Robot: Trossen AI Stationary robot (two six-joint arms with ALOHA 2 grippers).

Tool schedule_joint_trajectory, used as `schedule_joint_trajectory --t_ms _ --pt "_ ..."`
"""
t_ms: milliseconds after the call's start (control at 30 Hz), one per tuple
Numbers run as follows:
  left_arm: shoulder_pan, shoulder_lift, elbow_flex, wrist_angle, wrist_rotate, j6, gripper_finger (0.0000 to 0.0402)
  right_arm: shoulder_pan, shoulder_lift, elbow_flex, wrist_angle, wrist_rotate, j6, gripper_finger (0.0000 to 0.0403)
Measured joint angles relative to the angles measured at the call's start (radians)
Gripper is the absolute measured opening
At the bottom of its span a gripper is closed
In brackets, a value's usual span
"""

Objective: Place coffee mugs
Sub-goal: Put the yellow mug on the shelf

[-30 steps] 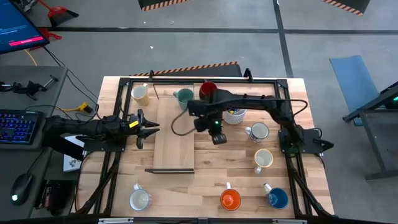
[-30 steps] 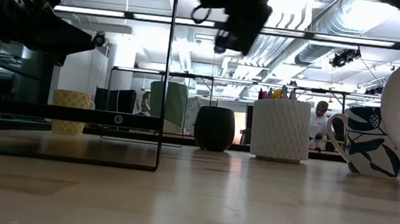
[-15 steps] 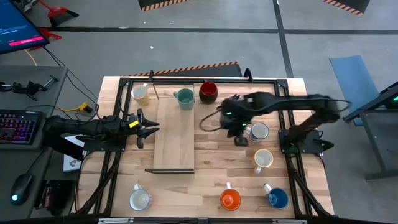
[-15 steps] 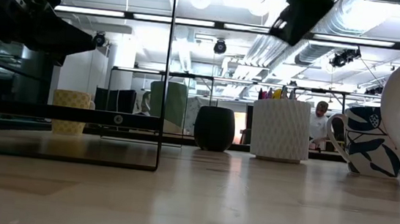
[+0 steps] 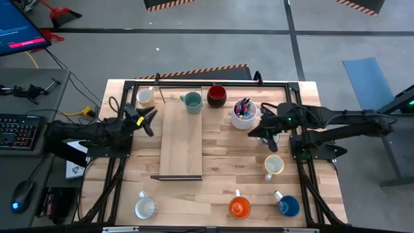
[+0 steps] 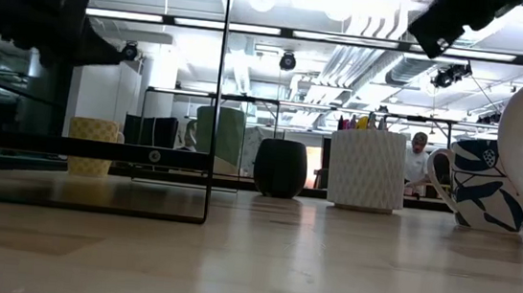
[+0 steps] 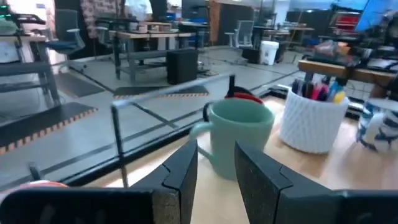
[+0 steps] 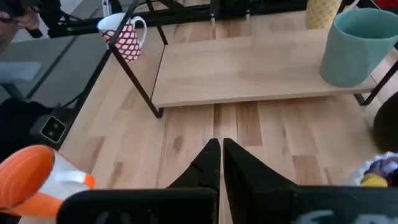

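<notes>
The coffee mugs stand around a wooden shelf board point(image 5: 181, 139). At the far edge are a cream mug point(image 5: 147, 96), a teal mug point(image 5: 191, 101) and a dark red mug point(image 5: 217, 96). A white mug point(image 5: 145, 207), an orange mug point(image 5: 239, 207) and a blue mug point(image 5: 288, 206) line the near edge, and another cream mug point(image 5: 274, 166) stands at the right. My left gripper point(image 5: 147, 118) hovers open at the board's far left corner, pointing level at the teal mug point(image 7: 239, 137). My right gripper point(image 5: 257, 133) is shut, slanting down above the table beside the pen cup point(image 5: 244, 111).
A black metal frame point(image 5: 136, 84) rings the work area and the board. A white cup of coloured pens point(image 7: 314, 118) stands right of the dark red mug. A blue-patterned mug point(image 6: 484, 184) sits under my right arm. Bare wood lies between the board and the right-hand mugs.
My right gripper, shut throughout, has drawn back from over the board's right side toward the table's right edge and tipped up from steeply down to a shallow slant. My left gripper has swung toward the far edge, rising slightly, and now faces the teal mug. No mug has moved.
</notes>
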Motion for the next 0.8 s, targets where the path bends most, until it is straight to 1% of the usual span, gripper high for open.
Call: schedule_joint_trajectory --t_ms 100,233,300,333,433,567,800 --pt "0.021 0.004 0.102 -0.116 -0.005 -0.05 0.0097 0.0 -0.029 -0.033 0.013 0.034 0.006 0.0" --pt "0.083 0.038 0.261 -0.406 -0.013 -0.155 0.0097 0.0 -0.028 -0.046 0.008 0.08 -0.024 0.0" --pt "0.122 0.073 0.322 -0.551 0.007 -0.227 0.0097 0.0 -0.021 -0.046 0.014 0.085 -0.042 0.0" --pt "0.142 0.096 0.345 -0.595 0.025 -0.25 0.0097 0.0 -0.018 -0.046 0.015 0.085 -0.054 0.0" --pt "0.201 0.163 0.379 -0.613 0.063 -0.265 0.0097 0.0 -0.011 -0.046 0.024 0.086 -0.077 0.0" --pt "0.288 0.274 0.404 -0.585 0.158 -0.198 0.0097 0.0 -0.008 -0.046 0.025 0.085 -0.075 0.0" --pt "0.476 0.473 0.472 -0.571 0.184 -0.118 0.0097 0.0 -0.008 -0.045 0.023 0.081 -0.057 0.0"
